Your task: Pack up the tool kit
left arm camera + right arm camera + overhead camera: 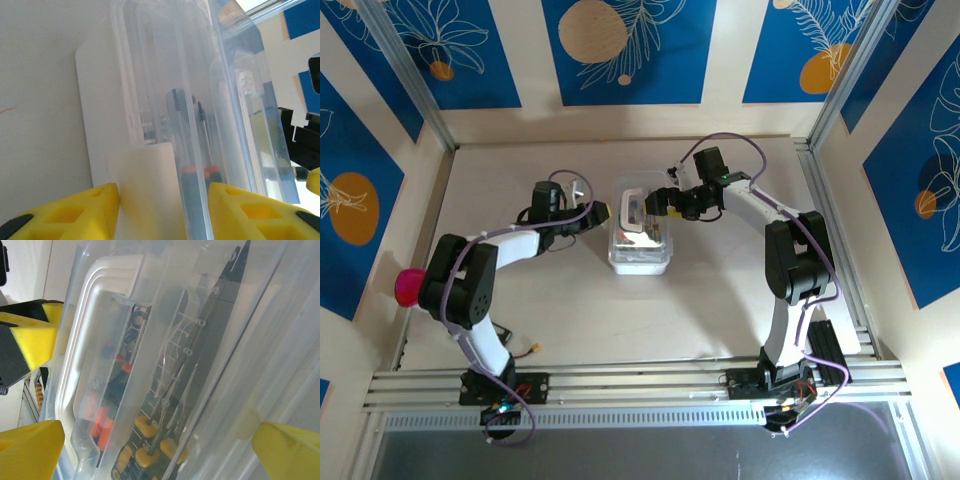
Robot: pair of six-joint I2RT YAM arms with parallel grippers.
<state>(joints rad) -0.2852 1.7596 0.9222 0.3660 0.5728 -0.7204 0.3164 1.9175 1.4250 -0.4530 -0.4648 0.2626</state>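
The tool kit (640, 245) sits mid-bench, well out from the arm bases, its clear lid shut and the white carry handle (107, 277) near its middle. The left gripper (607, 212) comes in at the case's left side. In the left wrist view its jaws stand half open, with a white tab (142, 190) and the clear wall of the case filling the gap between the yellow fingers (75, 212); the tab touches one finger, but I cannot tell whether the jaws are pinching. The right gripper (658, 205) reaches from the right over the case's far end, its jaws spread wide with the lid between them. Through the plastic show the yellow-handled pliers (145, 426) and the orange-and-black screwdrivers (102, 420). A pink ball (410, 286) sits at the left edge of the bench (720, 300)
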